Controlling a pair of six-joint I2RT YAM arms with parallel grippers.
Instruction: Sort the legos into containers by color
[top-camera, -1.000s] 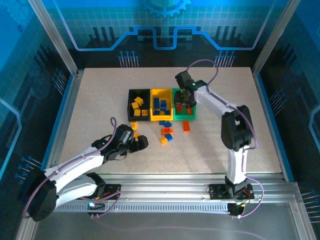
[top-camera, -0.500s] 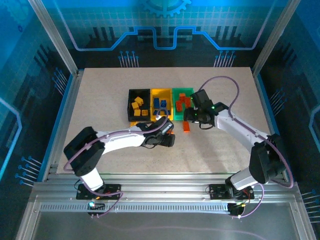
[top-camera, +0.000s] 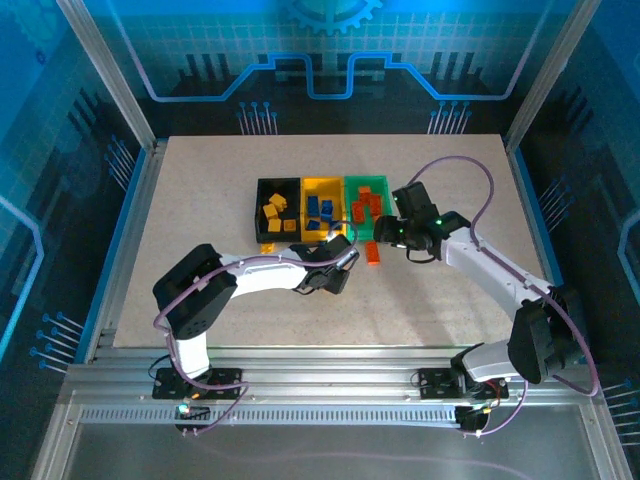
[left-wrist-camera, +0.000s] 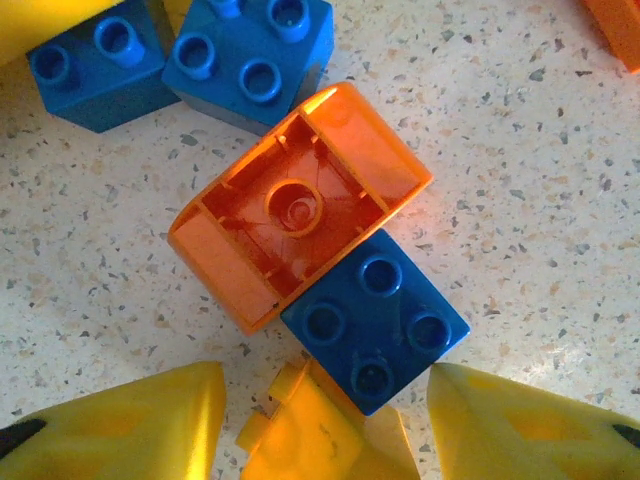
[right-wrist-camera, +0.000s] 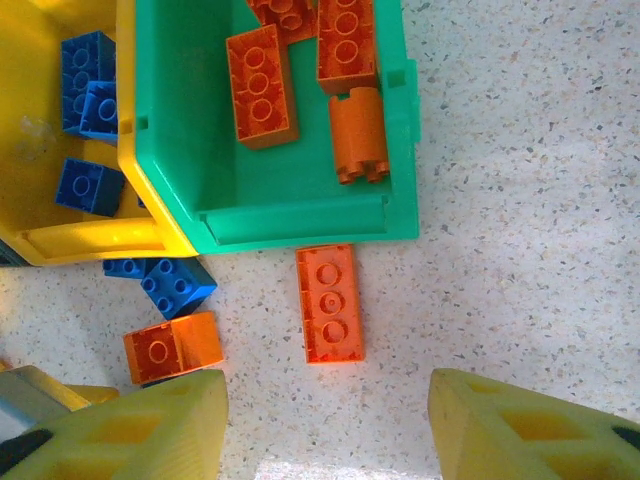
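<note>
My left arm has swung in by the bins; my right has drawn back from over the green bin. My black bin (top-camera: 258, 212) holds yellow bricks (top-camera: 272, 210), yellow bin (top-camera: 323, 180) blue bricks (top-camera: 320, 209), green bin (right-wrist-camera: 300, 225) orange bricks (right-wrist-camera: 262, 85). Up close, my left claw (left-wrist-camera: 325, 400) is partly open around a yellow brick (left-wrist-camera: 320, 440), with small gaps on both sides. My right claw (right-wrist-camera: 328, 400) is open and empty by a loose orange brick (right-wrist-camera: 330, 303) on the tabletop (right-wrist-camera: 500, 200).

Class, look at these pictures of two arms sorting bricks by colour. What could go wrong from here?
1. The left fingers flank a yellow brick pressed against the blue brick, which itself touches an upturned orange brick. Closing may pinch or drag the neighbours.
2. The loose orange brick lies close beside the wall of the green bin. The open right fingers could bump the bin coming down.
</note>
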